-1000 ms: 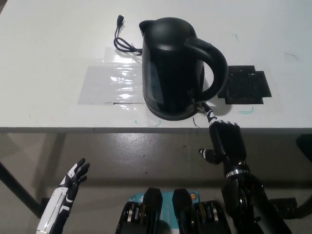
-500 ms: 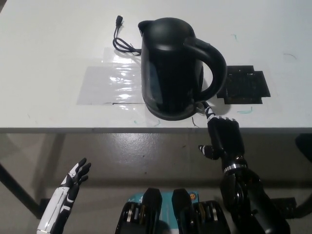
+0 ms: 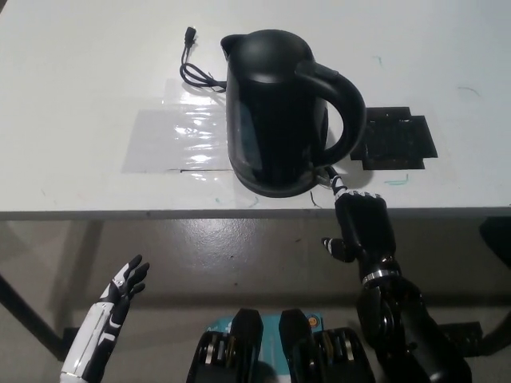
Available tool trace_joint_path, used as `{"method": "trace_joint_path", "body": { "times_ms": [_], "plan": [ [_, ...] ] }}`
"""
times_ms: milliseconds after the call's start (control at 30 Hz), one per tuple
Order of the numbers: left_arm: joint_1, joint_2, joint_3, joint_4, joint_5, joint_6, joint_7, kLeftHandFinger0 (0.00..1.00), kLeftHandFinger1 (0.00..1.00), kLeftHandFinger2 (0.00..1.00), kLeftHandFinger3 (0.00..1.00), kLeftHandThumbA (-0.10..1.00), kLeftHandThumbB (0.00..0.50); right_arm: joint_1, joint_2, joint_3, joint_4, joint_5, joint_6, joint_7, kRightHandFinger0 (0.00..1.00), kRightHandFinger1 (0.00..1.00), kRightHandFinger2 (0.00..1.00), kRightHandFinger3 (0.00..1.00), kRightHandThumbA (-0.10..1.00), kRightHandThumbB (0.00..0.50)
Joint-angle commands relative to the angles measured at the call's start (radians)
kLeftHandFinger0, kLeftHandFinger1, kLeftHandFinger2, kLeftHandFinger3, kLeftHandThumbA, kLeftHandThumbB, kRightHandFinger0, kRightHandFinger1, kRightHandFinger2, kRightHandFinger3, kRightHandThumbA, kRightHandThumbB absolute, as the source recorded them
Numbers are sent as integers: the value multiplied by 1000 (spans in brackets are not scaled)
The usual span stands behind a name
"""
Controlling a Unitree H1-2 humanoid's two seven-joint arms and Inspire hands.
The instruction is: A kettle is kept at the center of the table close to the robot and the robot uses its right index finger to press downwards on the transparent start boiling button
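Note:
A black kettle stands upright on the white table, near its front edge, with the handle to the right. My black right hand is at the table's edge, most fingers curled and one finger stretched out. That fingertip touches the base of the handle, where the small start button is barely visible. My white left hand rests low at the lower left, fingers apart, holding nothing.
A black power cord with plug lies behind the kettle's left side. A clear plastic sheet is taped on the table left of the kettle. A black square pad lies to the right.
The whole picture has shifted slightly left, so the camera moved. My right hand stays with its fingertip at the foot of the handle. The left hand has not moved.

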Motion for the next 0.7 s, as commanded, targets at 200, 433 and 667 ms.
{"method": "trace_joint_path", "body": {
  "times_ms": [200,433,667],
  "plan": [
    [-13,14,-2,-29,-11,-30,-14,1000,1000,1000,1000,1000,360,-20,2,55,3,-2,44,66,0,0,0,1000,1000,235],
    [-6,13,-4,-35,-10,-24,-14,1000,1000,1000,1000,1000,360,0,1,85,-18,6,77,112,0,0,0,1000,1000,258],
    [-2,15,-7,-31,-7,-33,-16,1000,1000,1000,1000,1000,356,36,-15,94,-109,11,93,124,0,0,0,1000,1000,245]
  ]
}}
